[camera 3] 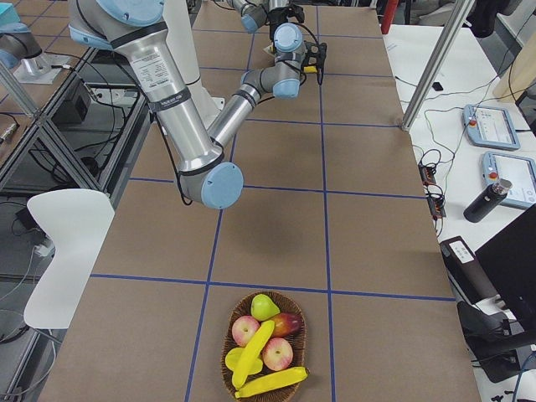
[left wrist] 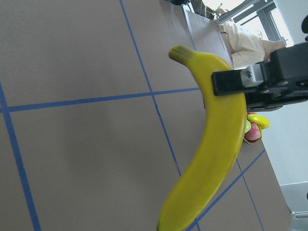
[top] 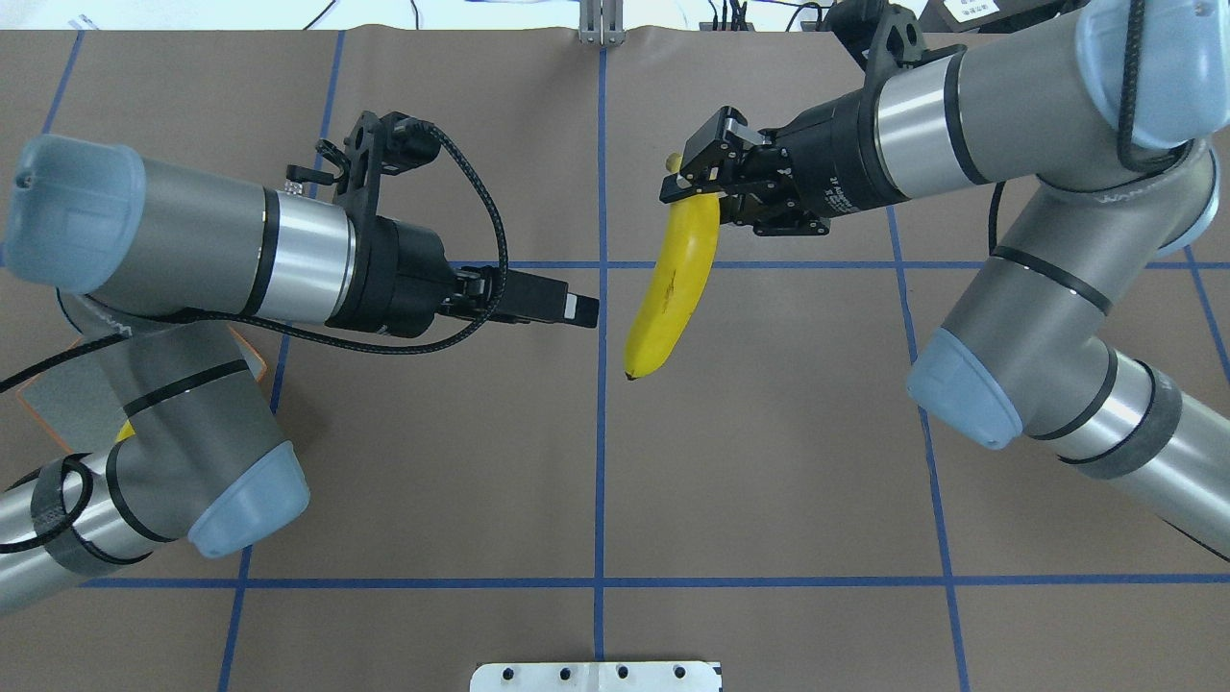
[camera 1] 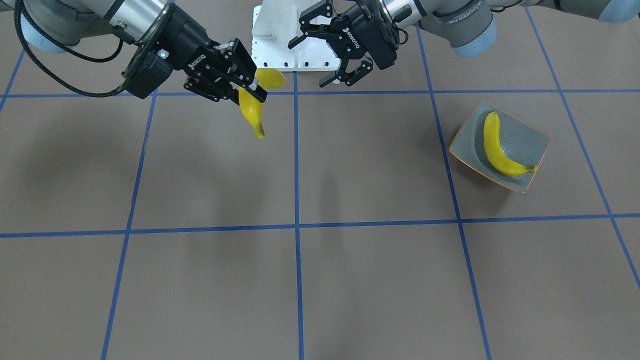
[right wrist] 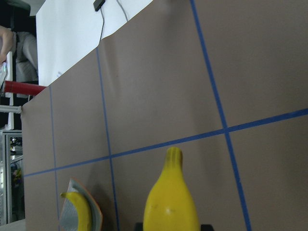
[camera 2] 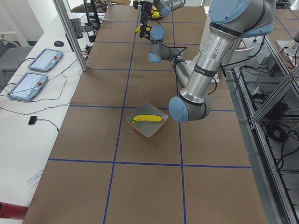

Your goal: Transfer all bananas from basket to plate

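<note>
Brown worktop [top: 769,461]. Right end effector [top: 687,183] clamps bright yellow banana [top: 677,279]; left end effector [camera 1: 307,65] spread. Plate [camera 1: 527,137] mostly hidden overhead, whole in front view.

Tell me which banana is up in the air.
The banana clamped in the right hand; the others lie on the plate and in the basket.

Seen from overhead, our right arm reaches in from the upper right, the right gripper [top: 692,181] clamped on a banana [top: 673,288]. Our left arm stretches level from the left, the left gripper [camera 1: 308,64] spread wide, facing it.
</note>
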Action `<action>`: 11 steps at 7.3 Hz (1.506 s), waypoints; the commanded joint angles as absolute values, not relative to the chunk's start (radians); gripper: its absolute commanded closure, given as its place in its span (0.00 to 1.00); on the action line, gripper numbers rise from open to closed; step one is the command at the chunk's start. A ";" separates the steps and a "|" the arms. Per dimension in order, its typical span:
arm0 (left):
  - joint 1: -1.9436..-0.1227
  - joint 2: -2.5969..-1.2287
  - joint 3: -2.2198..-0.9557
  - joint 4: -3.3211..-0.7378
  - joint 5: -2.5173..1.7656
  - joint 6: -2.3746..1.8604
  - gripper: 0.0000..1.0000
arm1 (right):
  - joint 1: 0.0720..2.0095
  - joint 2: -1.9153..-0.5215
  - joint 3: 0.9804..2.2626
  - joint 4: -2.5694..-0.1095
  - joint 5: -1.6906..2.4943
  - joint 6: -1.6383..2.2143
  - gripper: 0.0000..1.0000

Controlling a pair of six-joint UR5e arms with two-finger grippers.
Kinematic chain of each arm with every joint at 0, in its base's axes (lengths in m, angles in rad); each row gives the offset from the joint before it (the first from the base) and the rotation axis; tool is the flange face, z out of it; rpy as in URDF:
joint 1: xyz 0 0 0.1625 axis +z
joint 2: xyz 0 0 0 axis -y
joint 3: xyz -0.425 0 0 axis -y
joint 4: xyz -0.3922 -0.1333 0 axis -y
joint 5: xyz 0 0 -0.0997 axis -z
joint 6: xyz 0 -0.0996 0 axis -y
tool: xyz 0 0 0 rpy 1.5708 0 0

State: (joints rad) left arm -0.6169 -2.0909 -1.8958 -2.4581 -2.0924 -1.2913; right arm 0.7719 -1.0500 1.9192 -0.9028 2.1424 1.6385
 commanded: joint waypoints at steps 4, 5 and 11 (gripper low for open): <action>-0.562 -2.109 -1.894 -2.500 -2.092 -1.290 0.01 | 0.695 -1.043 1.976 -0.896 2.091 1.640 1.00; -0.554 -2.109 -1.893 -2.516 -2.092 -1.290 0.07 | 0.692 -1.043 1.979 -0.897 2.089 1.640 1.00; -0.509 -2.099 -1.865 -2.608 -2.092 -1.284 1.00 | 0.692 -1.020 1.997 -0.897 2.013 1.621 0.00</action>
State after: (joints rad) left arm -0.5094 -2.1030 -1.8649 -2.6097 -2.0923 -1.2856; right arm 0.6920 -1.0320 1.9894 -0.8960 2.0587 1.6249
